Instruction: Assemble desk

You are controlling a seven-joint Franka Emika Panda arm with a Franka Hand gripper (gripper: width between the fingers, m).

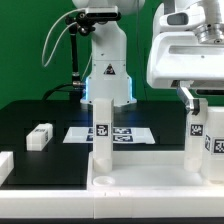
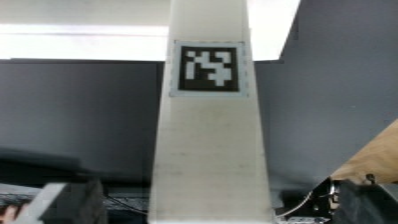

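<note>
End effector [image 1: 196,99] hanging at the far right of the exterior view, jaws wide, straddling the top of an upright leg [image 1: 197,140] without touching it. Wrist view in agreement: leg [image 2: 214,150] dead centre, tag facing the camera, dark fingers [image 2: 71,205] clear of it on both sides, a gap showing each way. Leg planted on the panel [image 1: 140,195], flat in the foreground on the black tabletop [image 1: 30,115]. A 2nd leg [image 1: 101,140] upright on the panel toward the exterior view's left, and 1 loose leg [image 1: 40,137] lying flat on the tabletop farther back, near the marker board [image 1: 125,133]. Another tagged white upright [image 1: 215,150] just beside the straddled leg; hard to tell whether touching.

Looks like the seating step for this leg, and roughly midway through the build, judging by the standing legs. For a clean job: hold the wrist centred, drop straight down, land both fingers on flat faces together, close square rather than on an edge. Grip low enough to hold firm, yet clear of the neighbouring upright. Any turning best done about the leg's own axis, with light downward pressure and no sideways drag, or risk tipping the leg and shifting the panel. Worth checking for a plumb, fully seated leg before letting go and heading for the loose 1.
</note>
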